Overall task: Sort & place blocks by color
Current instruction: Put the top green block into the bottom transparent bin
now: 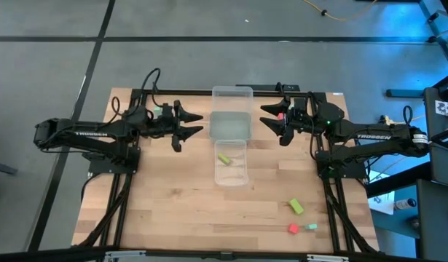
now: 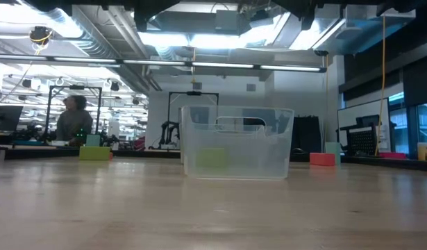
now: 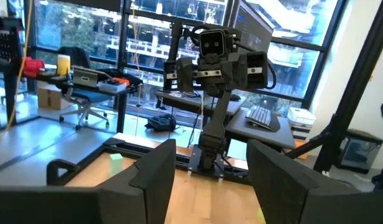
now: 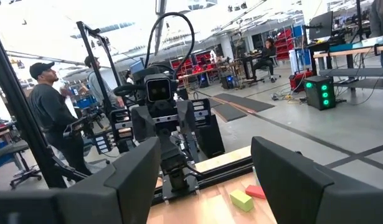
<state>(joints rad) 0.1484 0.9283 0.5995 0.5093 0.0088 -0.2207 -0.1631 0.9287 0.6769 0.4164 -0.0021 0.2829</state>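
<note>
A lime yellow-green block (image 1: 224,158) lies in the nearest of three clear trays; through that tray's wall it also shows in the low view (image 2: 213,158). Near the table's near right corner, a lime block (image 1: 296,207), a red block (image 1: 293,228) and a mint block (image 1: 311,227) rest on the wood. In the right wrist view, a lime block (image 4: 241,200) and a red block (image 4: 256,191) lie side by side on the table. My left gripper (image 1: 192,124) (image 3: 210,186) hangs open, left of the middle tray. My right gripper (image 1: 270,116) (image 4: 216,186) hangs open on the trays' right.
Three clear trays stand in a row down the table's middle: far (image 1: 232,97), middle (image 1: 231,125), near (image 1: 231,161). Black frame rails run along the table's left, right and far edges. Bare wood lies on the near left. People stand in the room beyond (image 4: 51,106).
</note>
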